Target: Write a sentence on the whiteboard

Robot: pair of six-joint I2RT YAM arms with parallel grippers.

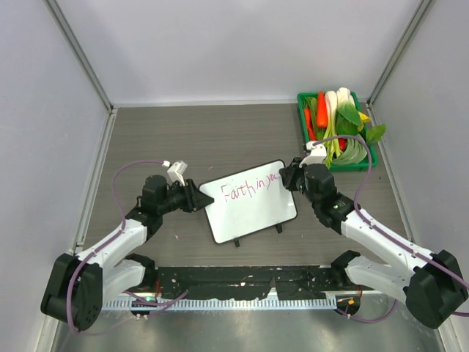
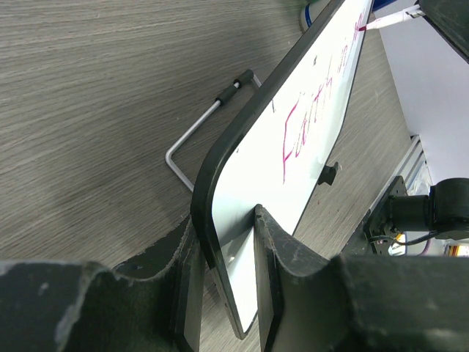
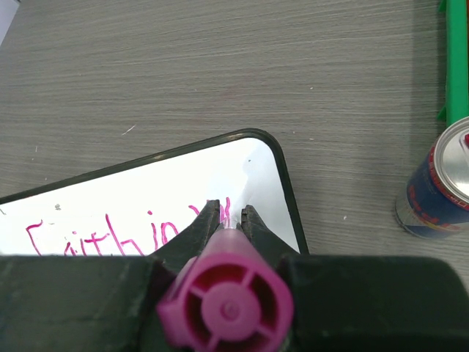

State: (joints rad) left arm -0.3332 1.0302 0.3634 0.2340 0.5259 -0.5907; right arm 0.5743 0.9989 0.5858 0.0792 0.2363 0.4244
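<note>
The whiteboard (image 1: 253, 209) lies slightly tilted in the middle of the table. Its pink sentence (image 1: 249, 189) reads "Faith in yo" along the top. My left gripper (image 1: 199, 198) is shut on the board's left edge. In the left wrist view that edge (image 2: 220, 183) sits between the fingers (image 2: 275, 249), and the writing (image 2: 300, 136) runs away from them. My right gripper (image 1: 288, 178) is shut on a pink marker (image 3: 227, 304). The marker's tip rests on the whiteboard (image 3: 146, 187) at the end of the writing (image 3: 110, 235), near the top right corner.
A green tray (image 1: 370, 139) of vegetables stands at the back right. Its edge (image 3: 451, 59) and a blue-and-red can (image 3: 440, 183) lie just right of the board. A bent wire stand (image 2: 192, 139) sticks out behind the board. Grey walls close in both sides.
</note>
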